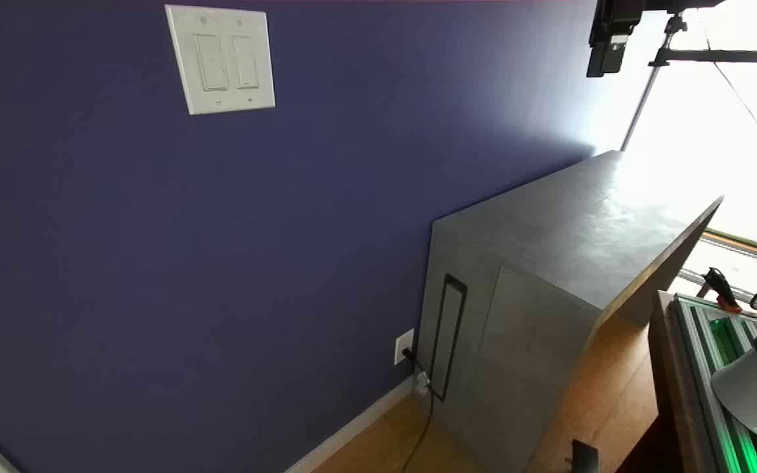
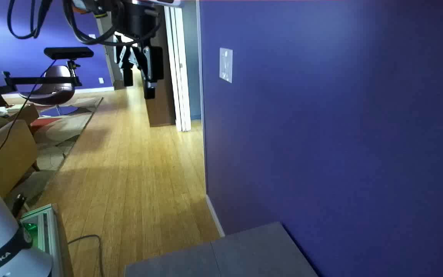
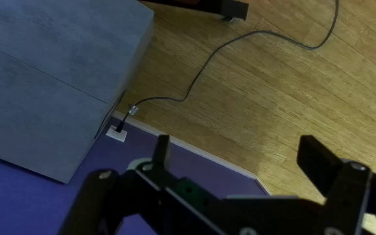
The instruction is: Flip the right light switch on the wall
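Fingers (image 3: pixel 318 166): nearest to the camera in the wrist view; the two black fingers are spread widely, one at left and one at right. In an exterior view they hang with tips downward, to the left of the double wall plate (image 2: pixel 226 54) and well apart from it.
Right light switch (image 1: pixel 246 62): the right-hand one of two tall narrow white rocker paddles in this plate, high at left in an exterior view. At which end it is pressed, I cannot tell.
Left paddle (image 1: pixel 212 62): its twin, just beside it.
Wall (image 1: pixel 221 249): flat, dark blue-purple, with a white baseboard (image 3: pixel 207 158) along the wood floor (image 3: pixel 273 91).
Outlet plate (image 3: pixel 113 135): small, white, low on the wall; a black plug (image 3: pixel 119 126) sits in it.
Cord (image 3: pixel 163 97): runs from the plug across the floor toward the far right, with a small pale tag (image 3: pixel 133 109) near the plug.
Grey cabinet (image 3: pixel 51 58): along the wall, just beside the outlet plate; a thin seam crosses its top.
Bench (image 1: pixel 671 374): brown, at right in an exterior view, with a metal rail frame (image 1: pixel 699 355) on it; the white arm body (image 1: pixel 756 394) is over the frame.
Far room: at far left in an exterior view, a brown swivel chair (image 2: pixel 50 98) and a tan sofa (image 2: pixel 12 161).
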`<state>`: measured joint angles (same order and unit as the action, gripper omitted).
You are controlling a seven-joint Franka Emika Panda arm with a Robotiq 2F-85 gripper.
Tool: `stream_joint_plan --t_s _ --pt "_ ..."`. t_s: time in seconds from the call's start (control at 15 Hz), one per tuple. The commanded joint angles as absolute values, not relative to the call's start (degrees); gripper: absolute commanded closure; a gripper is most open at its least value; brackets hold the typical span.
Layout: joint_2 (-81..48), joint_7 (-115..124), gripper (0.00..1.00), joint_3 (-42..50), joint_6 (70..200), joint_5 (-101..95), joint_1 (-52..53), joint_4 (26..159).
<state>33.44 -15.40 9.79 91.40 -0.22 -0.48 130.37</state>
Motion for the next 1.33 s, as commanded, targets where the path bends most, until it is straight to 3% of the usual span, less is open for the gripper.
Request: stream_joint_plan --t_s 0.0,1.27 --pt "33.32 -15.66 0.00 9.31 91.24 0.04 -1.11 130.21" --pt "34.79 -7.44 0.00 3.55 92.63 7.53 0.48 125.46"
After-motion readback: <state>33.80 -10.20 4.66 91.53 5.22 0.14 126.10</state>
